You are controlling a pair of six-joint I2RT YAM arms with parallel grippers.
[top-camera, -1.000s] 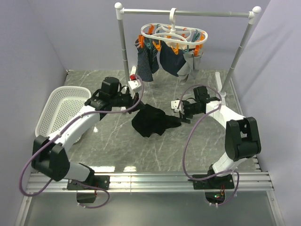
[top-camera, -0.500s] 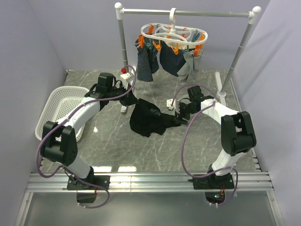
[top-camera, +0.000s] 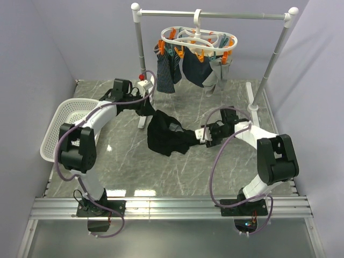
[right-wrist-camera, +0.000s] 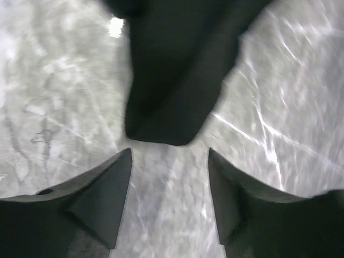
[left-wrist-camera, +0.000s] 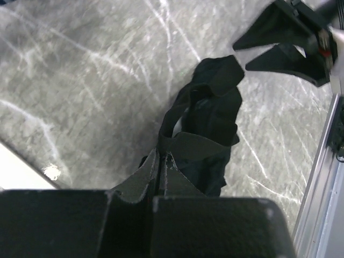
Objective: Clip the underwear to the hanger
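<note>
Left gripper (top-camera: 152,112) pinches the black underwear (top-camera: 165,138)
It grips the top corner; the cloth droops onto the table (top-camera: 118,161) toward 5 o'clock. The right gripper (top-camera: 200,135) sits spread just beside its 3 o'clock tip.

I log the black underwear (top-camera: 167,135) crumpled on the table (top-camera: 123,161), and the white peg hanger (top-camera: 199,40) hooked on the rail (top-camera: 242,14).
</note>
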